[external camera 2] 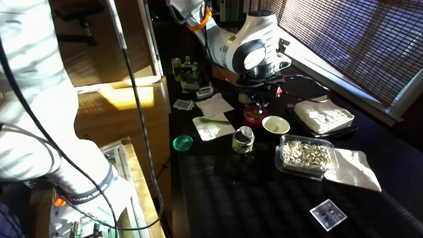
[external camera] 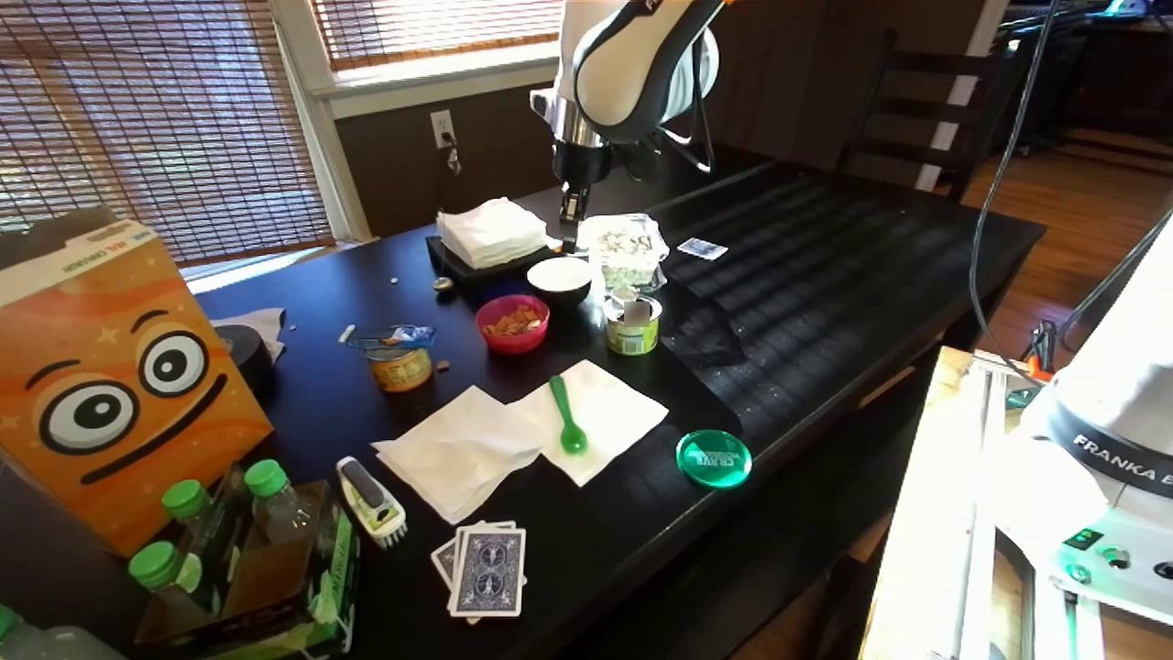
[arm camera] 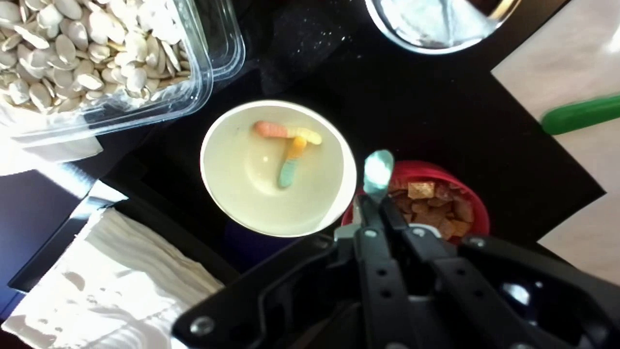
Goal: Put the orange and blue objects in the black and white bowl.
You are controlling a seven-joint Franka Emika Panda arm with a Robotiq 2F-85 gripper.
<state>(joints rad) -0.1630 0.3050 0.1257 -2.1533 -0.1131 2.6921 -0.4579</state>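
The black and white bowl (arm camera: pixel 232 194) has a pale inside and rim. It stands on the table in both exterior views (external camera: pixel 561 274) (external camera 2: pixel 276 125), dark outside in one place. Two gummy-worm-like pieces lie in it: a red and yellow one (arm camera: pixel 272 129), and an orange and blue one (arm camera: pixel 288 169) partly touching it. My gripper (arm camera: pixel 382 198) is shut on a shiny blue-green piece (arm camera: pixel 378 169) that sticks out past the fingertips. In the wrist view the fingertips are beside the bowl's rim and overlap the red bowl. The gripper is raised above the table in both exterior views (external camera: pixel 570 240) (external camera 2: pixel 261 110).
The red bowl (external camera: pixel 513 341) with brown cubes stands beside the pale bowl. A clear tub of seeds (external camera 2: pixel 305 157), an open can (external camera 2: pixel 243 142) and a napkin stack (external camera: pixel 495 234) are close around. A green spoon (external camera: pixel 568 422) lies on a napkin.
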